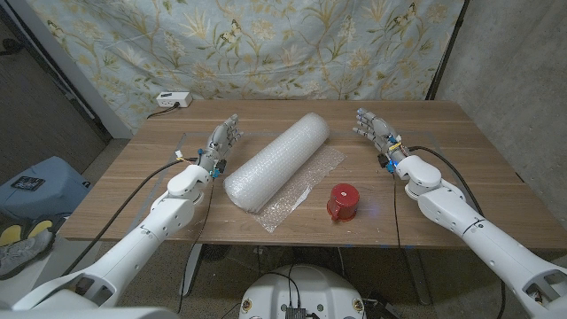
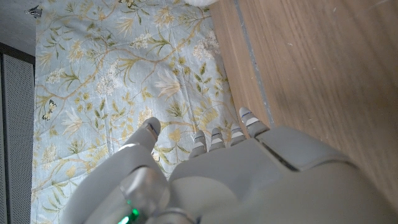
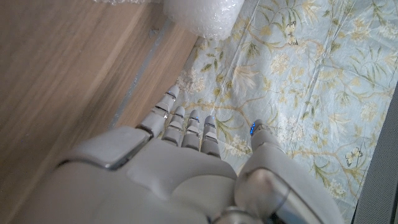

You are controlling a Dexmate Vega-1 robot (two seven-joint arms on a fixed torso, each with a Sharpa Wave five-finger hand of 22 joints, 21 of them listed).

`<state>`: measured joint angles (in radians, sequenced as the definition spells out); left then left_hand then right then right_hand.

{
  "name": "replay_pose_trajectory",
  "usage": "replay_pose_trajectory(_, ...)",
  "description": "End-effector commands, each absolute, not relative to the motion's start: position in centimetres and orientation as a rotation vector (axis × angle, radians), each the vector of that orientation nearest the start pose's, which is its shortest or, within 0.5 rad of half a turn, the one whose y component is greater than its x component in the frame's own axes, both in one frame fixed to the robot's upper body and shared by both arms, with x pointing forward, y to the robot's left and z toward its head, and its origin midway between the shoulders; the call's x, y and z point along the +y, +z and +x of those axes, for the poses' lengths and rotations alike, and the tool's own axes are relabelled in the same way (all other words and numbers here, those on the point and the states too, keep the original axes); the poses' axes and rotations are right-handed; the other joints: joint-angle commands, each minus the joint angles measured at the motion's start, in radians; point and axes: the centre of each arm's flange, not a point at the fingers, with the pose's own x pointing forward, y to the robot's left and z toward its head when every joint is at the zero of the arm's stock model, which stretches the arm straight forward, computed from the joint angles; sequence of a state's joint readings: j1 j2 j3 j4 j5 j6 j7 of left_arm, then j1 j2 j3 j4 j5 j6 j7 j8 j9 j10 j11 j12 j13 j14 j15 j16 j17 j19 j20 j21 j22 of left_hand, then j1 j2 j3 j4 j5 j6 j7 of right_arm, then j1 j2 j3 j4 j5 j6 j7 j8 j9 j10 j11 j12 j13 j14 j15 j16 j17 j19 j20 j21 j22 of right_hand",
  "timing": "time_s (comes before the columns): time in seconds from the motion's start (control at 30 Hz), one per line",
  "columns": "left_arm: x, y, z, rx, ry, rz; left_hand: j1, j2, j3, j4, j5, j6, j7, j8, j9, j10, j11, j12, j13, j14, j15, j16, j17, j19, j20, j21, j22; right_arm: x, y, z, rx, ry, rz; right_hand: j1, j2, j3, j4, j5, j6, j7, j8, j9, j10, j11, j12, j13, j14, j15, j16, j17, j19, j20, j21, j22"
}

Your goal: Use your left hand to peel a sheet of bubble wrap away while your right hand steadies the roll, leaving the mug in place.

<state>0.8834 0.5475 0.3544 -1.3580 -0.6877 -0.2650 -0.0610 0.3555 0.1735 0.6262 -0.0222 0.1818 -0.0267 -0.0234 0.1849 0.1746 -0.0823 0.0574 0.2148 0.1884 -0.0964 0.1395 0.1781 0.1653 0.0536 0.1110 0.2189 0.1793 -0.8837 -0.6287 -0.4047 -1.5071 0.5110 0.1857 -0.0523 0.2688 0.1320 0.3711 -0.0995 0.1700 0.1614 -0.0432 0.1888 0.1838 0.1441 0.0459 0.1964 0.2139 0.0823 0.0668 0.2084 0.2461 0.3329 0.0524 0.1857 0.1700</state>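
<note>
Wooden table before a floral curtain. Bubble wrap roll lying diagonally mid-table, loose sheet beneath; red mug just beside. Left hand and right hand empty, fingers extended, apart from roll.
</note>
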Motion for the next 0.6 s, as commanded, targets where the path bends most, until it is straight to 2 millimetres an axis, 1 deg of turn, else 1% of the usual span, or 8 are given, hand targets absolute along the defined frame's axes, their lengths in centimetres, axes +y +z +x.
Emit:
replay_pose_trajectory(0.03, 29.9, -3.1, 64.7, -0.554, -0.259, -0.051, 0.011, -0.003, 0.001, -0.01, 0.009, 0.011, 0.002, 0.008, 0.006, 0.003, 0.004, 0.005, 0.005, -0.001, 0.01, 0.003, 0.006, -0.002, 0.011, -0.001, 0.002, -25.9, 1.6, 62.0, -0.619, 0.228, -0.343, 0.013, -0.005, 0.003, -0.008, 0.005, 0.008, 0.0, 0.006, 0.004, 0.004, 0.005, 0.006, 0.002, -0.002, 0.008, -0.001, -0.002, -0.001, 0.009, 0.004, 0.004)
replay_pose_trajectory(0.2, 29.8, -2.8, 64.9, -0.555, -0.265, -0.048, 0.013, -0.003, 0.001, -0.013, 0.01, 0.018, 0.003, 0.01, 0.006, 0.004, 0.006, 0.005, 0.006, 0.0, 0.011, 0.003, 0.006, -0.002, 0.011, -0.001, 0.002, -25.4, 2.8, 61.4, -0.637, 0.234, -0.422, 0.016, -0.007, 0.004, -0.011, 0.005, 0.009, -0.001, 0.006, 0.004, 0.004, 0.006, 0.007, 0.002, -0.005, 0.013, -0.003, -0.003, -0.005, 0.014, 0.003, 0.004)
replay_pose_trajectory(0.47, 29.7, -2.6, 65.0, -0.55, -0.262, -0.053, 0.015, -0.002, 0.001, -0.016, 0.01, 0.022, 0.005, 0.01, 0.006, 0.008, 0.009, 0.006, 0.006, 0.003, 0.012, 0.004, 0.006, 0.001, 0.014, -0.001, 0.002, -24.5, 4.0, 60.8, -0.658, 0.261, -0.505, 0.02, -0.011, 0.004, -0.017, 0.006, 0.009, -0.001, 0.006, 0.005, -0.003, 0.005, 0.004, 0.001, -0.008, 0.02, -0.004, -0.006, -0.01, 0.021, 0.002, 0.004)
replay_pose_trajectory(0.6, 29.6, -2.7, 65.0, -0.548, -0.26, -0.058, 0.017, -0.002, 0.002, -0.018, 0.011, 0.024, 0.005, 0.01, 0.006, 0.009, 0.009, 0.006, 0.006, 0.004, 0.013, 0.004, 0.006, 0.001, 0.013, -0.001, 0.002, -24.1, 4.6, 60.6, -0.664, 0.274, -0.547, 0.022, -0.012, 0.004, -0.02, 0.006, 0.009, -0.001, 0.006, 0.005, -0.001, 0.009, 0.005, 0.001, -0.011, 0.022, -0.004, -0.008, -0.012, 0.024, 0.002, 0.004)
